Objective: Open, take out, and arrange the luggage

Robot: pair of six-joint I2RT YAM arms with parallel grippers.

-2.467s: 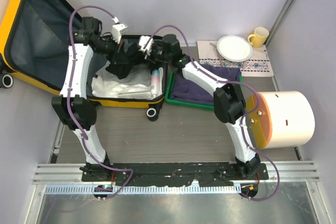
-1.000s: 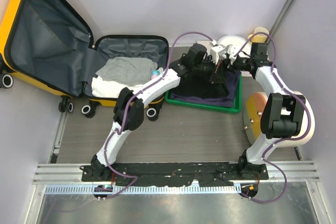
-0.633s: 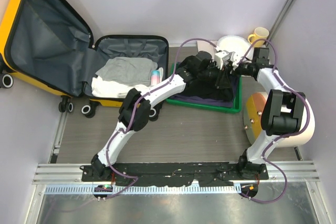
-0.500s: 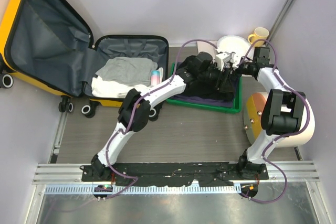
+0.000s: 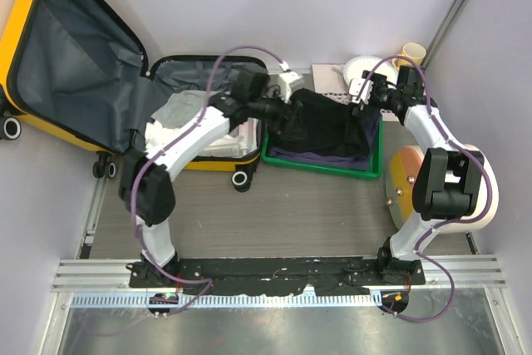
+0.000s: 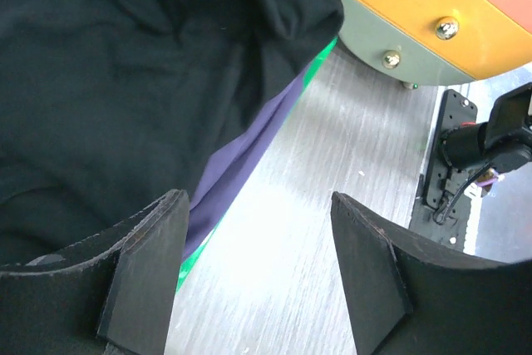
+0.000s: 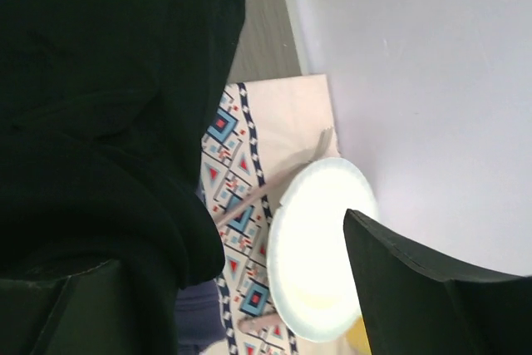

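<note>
The yellow luggage [image 5: 62, 47] lies open at the left, its lid flung back and its dark grey lining showing. Folded white and grey clothes [image 5: 184, 118] fill its lower half. A black garment [image 5: 328, 126] lies spread in the green tray [image 5: 316, 165], over purple cloth [image 6: 241, 147]. My left gripper [image 5: 285, 115] hangs open at the garment's left edge, with bare tabletop between its fingers [image 6: 141, 263]. At the garment's right edge my right gripper [image 5: 366, 96] is open too. In the right wrist view the black garment [image 7: 91, 106] lies beside one finger, and nothing is gripped.
A large cream cylinder with an orange end [image 5: 465, 189] stands at the right. A white plate [image 5: 359, 68] and a yellow mug [image 5: 411, 54] sit on a patterned placemat [image 7: 241, 197] behind the tray. Walls close in on the left, back and right.
Both grippers have opened and let go of the black garment, which now lies in the green tray. The left arm has drawn back leftwards towards the luggage.
</note>
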